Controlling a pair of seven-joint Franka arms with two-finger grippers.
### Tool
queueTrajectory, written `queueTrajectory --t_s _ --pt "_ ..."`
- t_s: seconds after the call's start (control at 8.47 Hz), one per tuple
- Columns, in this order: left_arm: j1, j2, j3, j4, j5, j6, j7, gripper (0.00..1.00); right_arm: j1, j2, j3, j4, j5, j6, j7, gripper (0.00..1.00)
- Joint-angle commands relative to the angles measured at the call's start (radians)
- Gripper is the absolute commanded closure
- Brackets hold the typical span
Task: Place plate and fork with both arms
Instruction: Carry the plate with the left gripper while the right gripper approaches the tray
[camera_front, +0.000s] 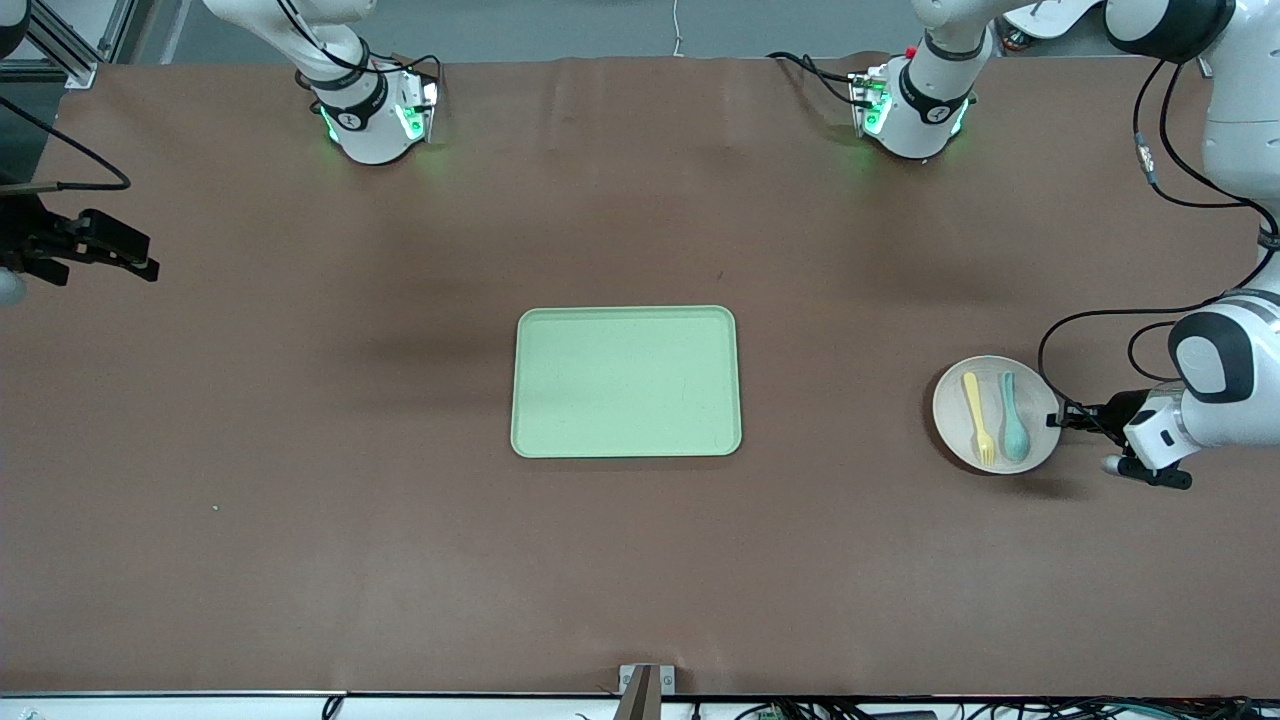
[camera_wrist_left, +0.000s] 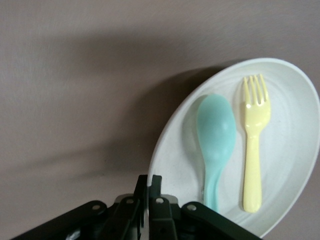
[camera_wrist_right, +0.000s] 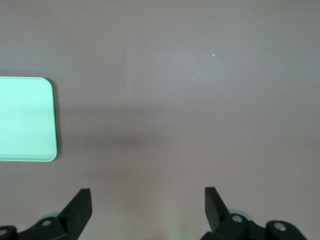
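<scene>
Left gripper (camera_wrist_left: 148, 197) pinches the rim of the round beige plate (camera_front: 955, 425) at the left arm's end; pale-yellow plastic fork (camera_front: 979, 416) and teal spoon (camera_front: 1013, 416) lie loose in it. Tilt on lift could spill them. Right gripper (camera_wrist_right: 148, 206) waits, wide open.

We see the tray (camera_front: 627, 381) at mid-table. The plate (camera_front: 996, 413) lies toward the left arm's end, well apart from the tray. On the plate, fork (camera_front: 979, 418) and spoon (camera_front: 1013, 418) lie side by side, the fork toward the tray.
</scene>
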Motion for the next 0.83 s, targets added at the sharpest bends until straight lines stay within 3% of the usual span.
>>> queueTrajectory --t_s 0.0,0.35,0.71 --pt "-0.082 -0.091 0.004 -0.018 0.042 -0.017 -0.019 1.0 0.02 -0.004 0.001 -0.009 -0.005 0.014 0.023 0.0" --pt "-0.208 -0.153 -0.013 -0.013 0.03 -0.095 -0.175 1.0 0.055 0.002 0.001 -0.009 -0.005 0.023 0.054 0.0" --pt "-0.226 -0.139 -0.209 0.011 0.026 -0.107 -0.503 1.0 0.111 0.033 0.001 -0.01 0.001 0.048 0.102 0.0"
